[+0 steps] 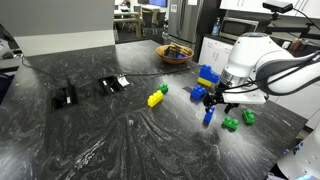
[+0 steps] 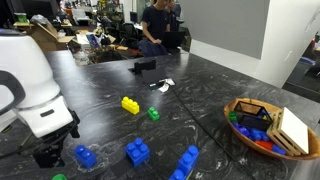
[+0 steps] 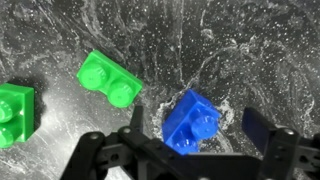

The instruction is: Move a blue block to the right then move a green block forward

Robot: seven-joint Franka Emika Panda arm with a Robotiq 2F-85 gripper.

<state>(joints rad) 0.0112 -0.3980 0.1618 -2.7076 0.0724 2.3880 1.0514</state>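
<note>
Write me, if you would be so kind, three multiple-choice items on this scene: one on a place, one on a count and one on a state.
1. In the wrist view, where does the blue brick lie?
A. stacked on another brick
B. on the table, between the fingers of the gripper
C. inside a bowl

2. How many green bricks does the wrist view show?
A. one
B. two
C. four

3. How do the gripper's jaws stand?
A. shut on a brick
B. shut on nothing
C. open

Answers:
1 B, a finger shows on each side of it.
2 B, two lie apart on the table.
3 C, a gap shows between each finger and the brick.
</note>
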